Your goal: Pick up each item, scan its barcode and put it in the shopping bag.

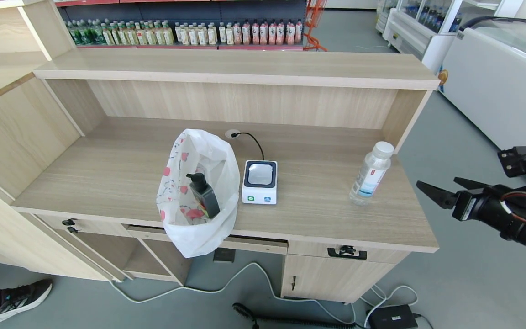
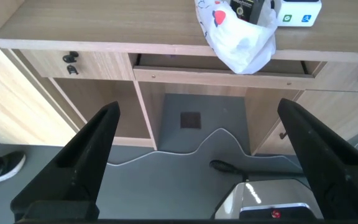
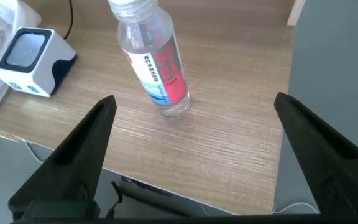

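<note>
A clear water bottle (image 1: 370, 174) (image 3: 156, 62) with a white cap and a red and blue label stands upright on the right part of the wooden counter (image 1: 304, 201). My right gripper (image 1: 445, 188) (image 3: 197, 162) hangs open off the counter's right end, a short way from the bottle. A white shopping bag (image 1: 199, 192) (image 2: 238, 37) with red prints sits at the front edge, a dark pump bottle (image 1: 203, 194) inside it. The white barcode scanner (image 1: 260, 181) (image 3: 30, 59) stands just right of the bag. My left gripper (image 2: 197, 162) is open, low in front of the counter.
The counter has a raised back shelf (image 1: 235, 68) and side walls. A drawer (image 2: 222, 65) under the bag stands slightly ajar. Cables (image 1: 263, 278) and a power brick (image 1: 393, 316) lie on the floor. Freezers (image 1: 496, 68) stand to the right.
</note>
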### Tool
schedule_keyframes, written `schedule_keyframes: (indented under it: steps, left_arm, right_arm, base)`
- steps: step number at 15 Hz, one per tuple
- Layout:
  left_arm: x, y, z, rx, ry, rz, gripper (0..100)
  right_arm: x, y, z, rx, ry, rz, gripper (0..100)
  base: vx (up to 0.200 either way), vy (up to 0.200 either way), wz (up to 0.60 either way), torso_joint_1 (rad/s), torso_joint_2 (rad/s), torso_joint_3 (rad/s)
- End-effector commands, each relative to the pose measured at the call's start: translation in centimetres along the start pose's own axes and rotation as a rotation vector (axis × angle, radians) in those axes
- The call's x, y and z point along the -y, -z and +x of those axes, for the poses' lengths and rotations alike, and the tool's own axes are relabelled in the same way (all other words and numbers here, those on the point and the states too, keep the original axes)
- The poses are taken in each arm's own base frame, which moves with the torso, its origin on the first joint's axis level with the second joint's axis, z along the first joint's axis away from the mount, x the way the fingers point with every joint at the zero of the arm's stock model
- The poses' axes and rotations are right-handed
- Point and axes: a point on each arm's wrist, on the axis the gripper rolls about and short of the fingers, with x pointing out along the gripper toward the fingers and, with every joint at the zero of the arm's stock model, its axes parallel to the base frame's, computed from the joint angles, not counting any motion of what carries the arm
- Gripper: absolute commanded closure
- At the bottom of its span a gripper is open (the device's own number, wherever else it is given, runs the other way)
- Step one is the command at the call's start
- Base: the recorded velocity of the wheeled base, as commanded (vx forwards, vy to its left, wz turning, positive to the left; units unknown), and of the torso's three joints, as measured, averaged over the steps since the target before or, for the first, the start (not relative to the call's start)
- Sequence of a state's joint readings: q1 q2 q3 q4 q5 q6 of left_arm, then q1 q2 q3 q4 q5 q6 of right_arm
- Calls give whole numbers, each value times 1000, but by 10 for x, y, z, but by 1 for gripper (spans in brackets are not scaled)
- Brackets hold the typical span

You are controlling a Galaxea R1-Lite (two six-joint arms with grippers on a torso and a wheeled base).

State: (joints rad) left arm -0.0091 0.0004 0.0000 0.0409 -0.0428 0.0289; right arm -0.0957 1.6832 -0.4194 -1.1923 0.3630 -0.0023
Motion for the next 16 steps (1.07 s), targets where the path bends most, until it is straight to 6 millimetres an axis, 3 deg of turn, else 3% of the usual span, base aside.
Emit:
schedule_keyframes:
  steps: [1,3,9,16]
  left_arm:
    - [0,0,0,1,0,0,0]
    - [0,0,0,1,0,0,0]
    - [0,0,0,1,0,0,0]
    - [0,0,0,1,0,0,0]
  right_arm:
    - [-6,2,8,-7,-30,3,0]
    - [-10,-2,13,7,-50,-4,0]
    - [-18,-4,54,29,-19,-16,0]
    - [-25,12,79,-13,18,-9,0]
  base:
    - [0,0,0,0,0,0]
    - [0,0,0,0,0,0]
    - [0,0,0,0,0,0]
    - [0,0,0,0,0,0]
